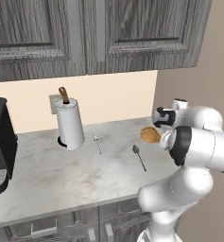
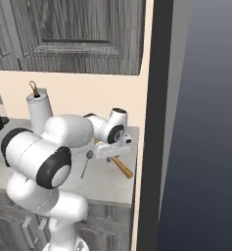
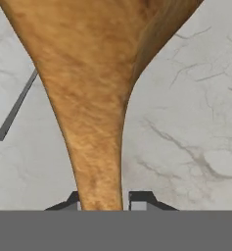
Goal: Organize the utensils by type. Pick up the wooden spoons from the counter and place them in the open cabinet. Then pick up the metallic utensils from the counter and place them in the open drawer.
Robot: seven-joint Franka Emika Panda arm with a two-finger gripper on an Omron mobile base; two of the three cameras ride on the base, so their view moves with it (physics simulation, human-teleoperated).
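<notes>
Between tool (image 3: 105, 203) tips, wooden spoon (image 3: 95, 98); its handle clear from right base.

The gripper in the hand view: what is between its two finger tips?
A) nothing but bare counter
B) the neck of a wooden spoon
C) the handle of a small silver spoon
B: the gripper has its dark tips on either side of the wooden spoon, at its narrow orange-brown neck.

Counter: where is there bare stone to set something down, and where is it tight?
Bare stone on the counter lies between the coffee machine and paper towel roll, and along the front edge. Crowded by the right wall: the small spoon, slim utensil and wooden spoon lie there.
</notes>
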